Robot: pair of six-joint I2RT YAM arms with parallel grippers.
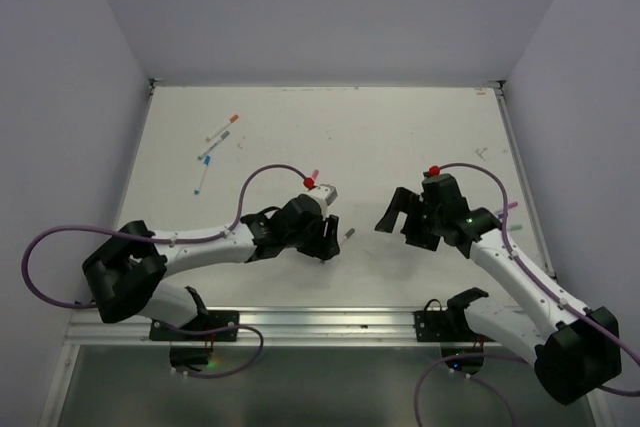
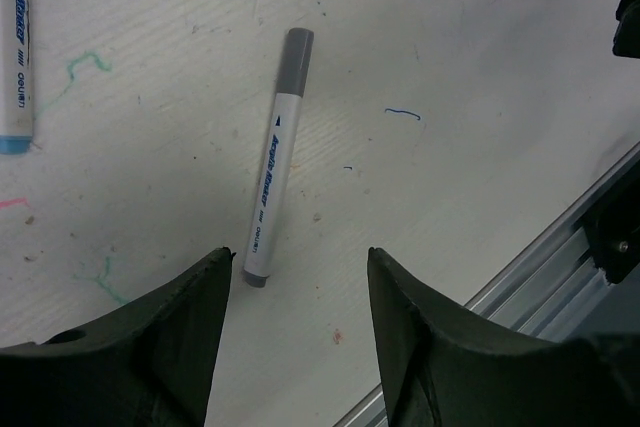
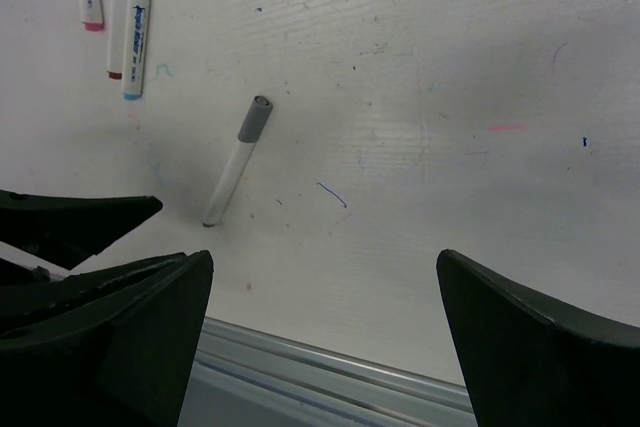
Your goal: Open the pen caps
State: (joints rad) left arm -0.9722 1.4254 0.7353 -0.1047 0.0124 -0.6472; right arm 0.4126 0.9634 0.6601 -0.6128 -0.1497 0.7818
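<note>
A white pen with a grey cap (image 2: pixel 298 47) lies capped on the table just ahead of my left gripper (image 2: pixel 298 259), which is open and empty; the pen's tail sits near the left finger (image 2: pixel 190 297). In the top view this grey pen (image 1: pixel 347 236) lies between my left gripper (image 1: pixel 328 245) and my right gripper (image 1: pixel 396 219). My right gripper (image 3: pixel 325 259) is open and empty, and the grey pen (image 3: pixel 233 167) lies ahead of it to the left. Other capped pens (image 1: pixel 215 144) lie at the far left.
A blue-ended pen (image 2: pixel 15 47) lies at the left. Red and blue pens (image 3: pixel 138 22) lie at the top left of the right wrist view. A pink-ended pen (image 1: pixel 315 175) and a purple one (image 1: pixel 506 209) lie near the arms. The aluminium rail (image 1: pixel 340 322) runs along the near edge.
</note>
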